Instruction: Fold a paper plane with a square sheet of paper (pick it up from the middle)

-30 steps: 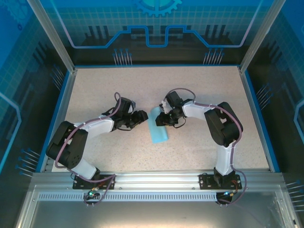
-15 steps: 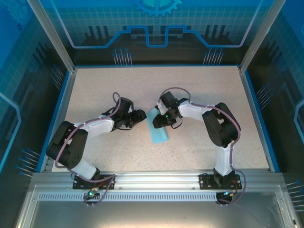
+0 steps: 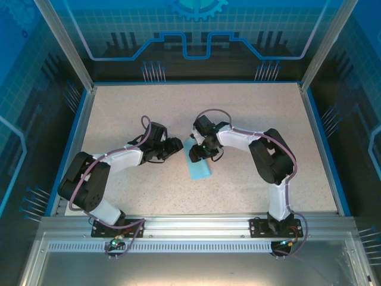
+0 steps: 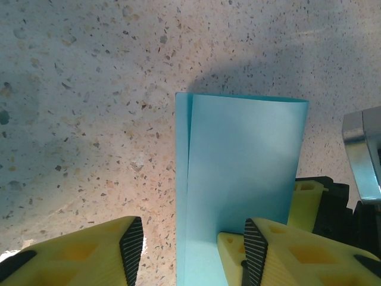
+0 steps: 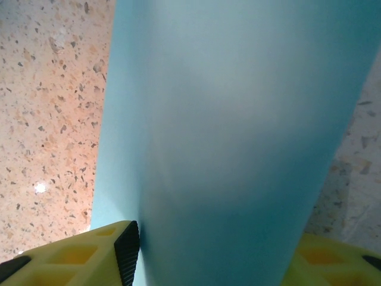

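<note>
Top view: even, bright light with soft, short shadows. Left wrist view: sharp, with a dark shadow on the table (image 4: 238,53) beyond the square sheet of paper (image 4: 244,161). Right wrist view: the paper is blurred, and a small glare spot sits at left.

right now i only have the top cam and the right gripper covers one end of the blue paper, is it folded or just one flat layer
Observer: Folded. The left wrist view shows the paper in two layers, with the lower one showing as a thin strip along its left edge.
Operator: is the left gripper on it
Observer: The left gripper is open. One finger is over bare table, the other is over the paper's near end. I can't tell if it touches.
Operator: and the right one
Observer: The right gripper is open too. In its wrist view the paper spans the whole gap between its fingers.
</note>
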`<action>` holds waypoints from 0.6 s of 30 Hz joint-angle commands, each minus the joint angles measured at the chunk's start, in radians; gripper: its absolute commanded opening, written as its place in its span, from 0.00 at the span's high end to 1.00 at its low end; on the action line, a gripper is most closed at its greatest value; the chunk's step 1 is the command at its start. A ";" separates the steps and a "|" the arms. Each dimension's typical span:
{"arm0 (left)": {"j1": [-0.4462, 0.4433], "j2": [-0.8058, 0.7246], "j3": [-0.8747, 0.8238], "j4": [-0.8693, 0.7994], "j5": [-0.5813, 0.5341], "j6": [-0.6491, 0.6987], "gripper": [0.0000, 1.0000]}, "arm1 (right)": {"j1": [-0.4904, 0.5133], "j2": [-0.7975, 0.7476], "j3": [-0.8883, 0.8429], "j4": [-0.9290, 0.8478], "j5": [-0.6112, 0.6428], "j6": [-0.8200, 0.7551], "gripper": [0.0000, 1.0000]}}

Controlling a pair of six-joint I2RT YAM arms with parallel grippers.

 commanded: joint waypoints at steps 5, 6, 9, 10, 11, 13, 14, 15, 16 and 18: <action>-0.008 0.030 0.032 0.071 0.061 0.000 0.65 | 0.011 0.101 -0.027 -0.046 0.096 0.016 0.46; -0.009 0.041 0.039 0.082 0.086 0.000 0.68 | 0.011 0.100 -0.028 -0.044 0.093 0.018 0.46; -0.007 0.080 0.061 0.114 0.150 -0.006 0.75 | 0.012 0.101 -0.029 -0.038 0.087 0.020 0.46; -0.009 0.095 0.069 0.129 0.170 -0.015 0.79 | 0.011 0.101 -0.028 -0.036 0.084 0.021 0.46; -0.010 0.113 0.079 0.135 0.184 -0.020 0.82 | 0.011 0.101 -0.029 -0.034 0.082 0.023 0.46; -0.010 0.140 0.099 0.137 0.196 -0.032 0.87 | 0.008 0.101 -0.031 -0.029 0.071 0.028 0.47; -0.010 0.154 0.104 0.144 0.199 -0.040 0.89 | 0.008 0.101 -0.033 -0.026 0.065 0.030 0.47; -0.010 0.165 0.109 0.147 0.201 -0.046 0.92 | 0.006 0.101 -0.035 -0.022 0.059 0.032 0.47; -0.011 0.178 0.117 0.142 0.200 -0.051 0.94 | 0.006 0.100 -0.037 -0.019 0.055 0.033 0.47; -0.011 0.209 0.131 0.135 0.201 -0.058 0.97 | 0.004 0.099 -0.039 -0.015 0.045 0.036 0.48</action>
